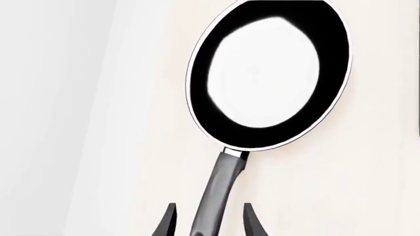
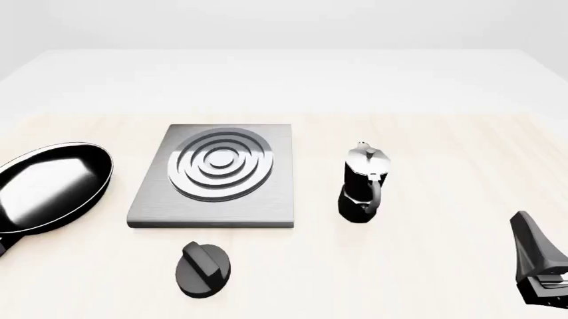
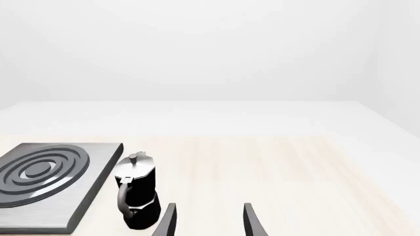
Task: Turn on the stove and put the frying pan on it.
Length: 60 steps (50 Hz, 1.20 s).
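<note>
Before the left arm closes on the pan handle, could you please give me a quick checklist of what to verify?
1. Left end effector open: ok, fingers apart.
2. Handle between the fingers: ok, it runs through the gap in the left wrist view.
3. Pan resting flat on the table, left of the stove: ok.
4. Stove rings free for the pan: ok, nothing sits on them.
5. Knob turned on: cannot tell.
6. Right end effector clear of the pan: ok, open, far right, near the moka pot.
</note>
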Motion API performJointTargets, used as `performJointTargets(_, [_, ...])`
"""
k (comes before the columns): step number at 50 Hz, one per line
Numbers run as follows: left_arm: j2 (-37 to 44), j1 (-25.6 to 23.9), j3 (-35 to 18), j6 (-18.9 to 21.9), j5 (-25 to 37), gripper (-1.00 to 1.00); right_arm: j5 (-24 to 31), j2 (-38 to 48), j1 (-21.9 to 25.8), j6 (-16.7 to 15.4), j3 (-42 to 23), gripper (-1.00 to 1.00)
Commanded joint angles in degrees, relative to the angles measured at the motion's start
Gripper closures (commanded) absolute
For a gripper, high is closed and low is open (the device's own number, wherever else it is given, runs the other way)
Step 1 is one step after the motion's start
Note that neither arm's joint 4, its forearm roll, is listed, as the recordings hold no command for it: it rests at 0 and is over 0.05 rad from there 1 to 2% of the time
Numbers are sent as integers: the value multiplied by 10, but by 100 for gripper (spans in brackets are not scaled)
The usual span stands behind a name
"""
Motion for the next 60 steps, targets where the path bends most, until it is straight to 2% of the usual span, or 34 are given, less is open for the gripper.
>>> performJointTargets(1, [26, 4, 7, 6, -25, -100, 0, 0, 0, 0, 0, -100])
performJointTargets(47, [149, 38, 17, 32, -127, -100, 0, 0, 0, 0, 0, -100])
performJointTargets(49, [149, 37, 11, 22, -121, -100, 0, 0, 0, 0, 0, -100])
performJointTargets(50, [142, 30, 0, -1, -102, -100, 0, 0, 0, 0, 0, -100])
performJointTargets(53, [152, 44, 0, 22, -116, -100, 0, 0, 0, 0, 0, -100])
performJointTargets(60, [168, 53, 1, 27, -129, -100, 0, 0, 0, 0, 0, -100])
